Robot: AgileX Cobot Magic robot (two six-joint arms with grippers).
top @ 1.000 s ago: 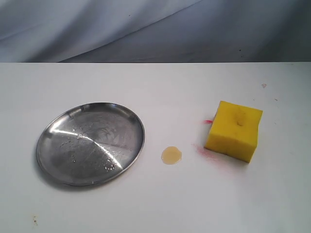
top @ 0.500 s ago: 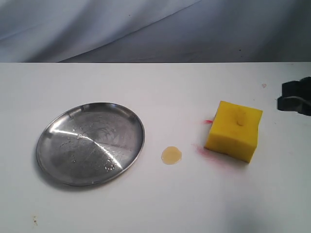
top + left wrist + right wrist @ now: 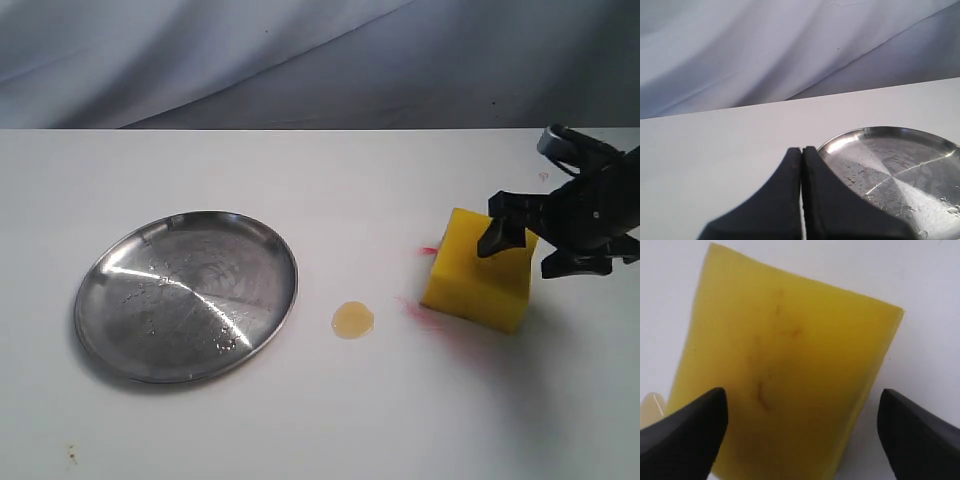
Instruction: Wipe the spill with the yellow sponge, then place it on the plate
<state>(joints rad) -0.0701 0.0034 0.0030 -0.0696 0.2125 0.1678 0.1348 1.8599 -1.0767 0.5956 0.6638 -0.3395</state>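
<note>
The yellow sponge (image 3: 475,275) sits on the white table, right of centre, and fills the right wrist view (image 3: 785,370). My right gripper (image 3: 535,245) hovers over the sponge's far right part, open, its dark fingertips (image 3: 695,425) spread but still apart from the block. The spill (image 3: 353,320) is a small round tan puddle between sponge and plate; a sliver of it shows at the right wrist view's edge (image 3: 650,407). The steel plate (image 3: 130,345) lies at the left. My left gripper (image 3: 802,155) is shut and empty, held well above the table.
Thin pink-red streaks (image 3: 415,308) mark the table beside the sponge. A grey-blue cloth backdrop (image 3: 300,60) rises behind the table's far edge. A small dark speck (image 3: 71,455) lies near the front left.
My right gripper has come in from the right edge and now hangs open over the sponge. Sponge, spill and plate have not moved.
</note>
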